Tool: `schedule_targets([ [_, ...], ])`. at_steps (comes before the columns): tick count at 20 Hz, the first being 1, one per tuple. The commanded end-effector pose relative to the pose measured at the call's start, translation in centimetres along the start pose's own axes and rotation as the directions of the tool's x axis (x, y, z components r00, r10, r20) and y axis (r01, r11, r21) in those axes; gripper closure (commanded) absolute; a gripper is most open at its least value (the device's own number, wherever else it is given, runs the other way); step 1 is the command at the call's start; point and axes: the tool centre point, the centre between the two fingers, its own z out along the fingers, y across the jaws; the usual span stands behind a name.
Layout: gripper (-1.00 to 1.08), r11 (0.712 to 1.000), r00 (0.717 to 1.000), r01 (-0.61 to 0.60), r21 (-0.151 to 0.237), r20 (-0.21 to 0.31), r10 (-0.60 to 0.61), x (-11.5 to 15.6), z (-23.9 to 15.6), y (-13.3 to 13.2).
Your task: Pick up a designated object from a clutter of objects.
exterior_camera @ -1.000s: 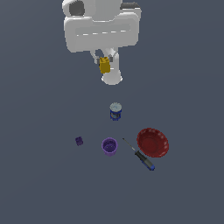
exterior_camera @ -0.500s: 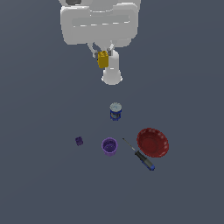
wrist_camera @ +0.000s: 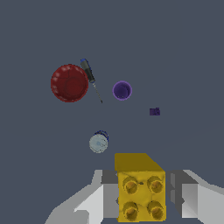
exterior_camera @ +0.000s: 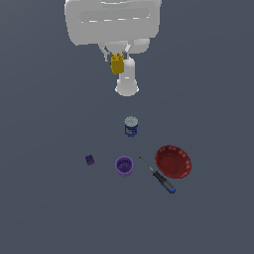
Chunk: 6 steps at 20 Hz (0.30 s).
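The yellow studded block [exterior_camera: 117, 64] hangs high in the air, far above the floor, with my gripper [exterior_camera: 117, 60] shut on it. The wrist view shows the block [wrist_camera: 140, 189] close up, studs facing the camera, clamped between the two grey fingers [wrist_camera: 107, 192]. Far below lies the clutter: a red scalloped bowl [exterior_camera: 173, 161], a purple cup [exterior_camera: 124, 166], a blue can with a pale lid [exterior_camera: 131, 126], a blue-handled screwdriver [exterior_camera: 161, 179] and a tiny dark purple cube [exterior_camera: 90, 159].
The arm's white base post [exterior_camera: 127, 85] stands behind the can. In the wrist view the bowl [wrist_camera: 69, 82], screwdriver [wrist_camera: 91, 78], cup [wrist_camera: 122, 90], cube [wrist_camera: 154, 112] and can [wrist_camera: 99, 142] all sit small and far beneath the gripper.
The gripper has risen further with the yellow block held in it, moving up in the exterior view. The clutter on the floor has stayed where it was.
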Motion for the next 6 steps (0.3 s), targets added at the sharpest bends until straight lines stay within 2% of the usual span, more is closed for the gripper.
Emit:
schedule_targets([
  [1,1.08,1.000,1.000,0.000,0.000,0.000,0.000,0.36,-0.53,0.02],
  [6,1.08,1.000,1.000,0.000,0.000,0.000,0.000,0.63,-0.87,0.06],
])
